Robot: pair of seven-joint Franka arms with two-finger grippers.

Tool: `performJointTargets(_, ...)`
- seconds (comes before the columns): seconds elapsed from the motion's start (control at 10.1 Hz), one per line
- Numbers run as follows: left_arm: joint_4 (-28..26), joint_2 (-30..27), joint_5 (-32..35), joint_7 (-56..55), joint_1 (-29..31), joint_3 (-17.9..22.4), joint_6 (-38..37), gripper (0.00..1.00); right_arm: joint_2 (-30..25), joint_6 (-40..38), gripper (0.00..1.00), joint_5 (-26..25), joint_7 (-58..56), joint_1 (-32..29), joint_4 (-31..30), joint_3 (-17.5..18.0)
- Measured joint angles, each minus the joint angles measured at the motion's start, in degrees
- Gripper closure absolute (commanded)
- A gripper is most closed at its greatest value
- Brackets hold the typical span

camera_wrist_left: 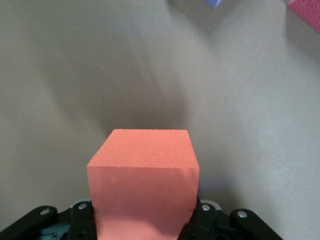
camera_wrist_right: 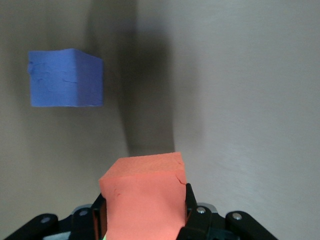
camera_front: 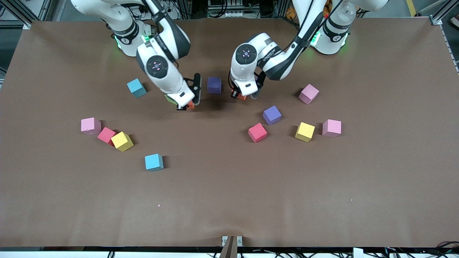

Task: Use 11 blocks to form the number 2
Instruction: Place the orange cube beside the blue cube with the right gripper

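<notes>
Front view: the right gripper (camera_front: 186, 106) is clamped on an orange block (camera_front: 190, 105), well above the table (camera_front: 229, 200), with a green block (camera_front: 170, 99) just beside it and a dark purple block (camera_front: 214, 85) near it toward the left arm's end. The left gripper (camera_front: 239, 95) grips a second orange block (camera_front: 241, 96); another purple block (camera_front: 272, 115) and a red block (camera_front: 257, 132) lie near it, nearer the camera.

Left wrist view: the second orange block (camera_wrist_left: 144, 180) sits squarely between the fingers, one flat face up; a cube, it has no long axis.

Right wrist view: the orange block (camera_wrist_right: 145, 197) is pinched slightly tilted, the dark purple block (camera_wrist_right: 65, 77) lying apart from it.
</notes>
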Motion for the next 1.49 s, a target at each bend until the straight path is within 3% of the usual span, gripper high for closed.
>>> performJointTargets(0.4,0.3,0.0,0.0,-0.8,8.9,0.3,-0.2,0.65,-0.4,5.0,0.76,0.0,10.5,6.0,-5.6,2.9)
performJointTargets(0.69,0.3,0.0,0.0,-0.9,8.9,0.0,-0.4,0.65,-0.5,8.5,0.76,0.0,11.2,6.0,-7.8,4.9)
performJointTargets(0.89,0.3,0.0,0.0,-1.0,8.9,-0.1,-0.6,0.65,-0.5,9.6,0.71,-0.1,10.2,6.0,-8.2,4.9)
performJointTargets(1.49,0.3,0.0,0.0,-1.0,8.8,-0.2,-0.9,0.64,-0.5,13.7,0.71,-0.1,7.8,6.0,-10.5,4.9)
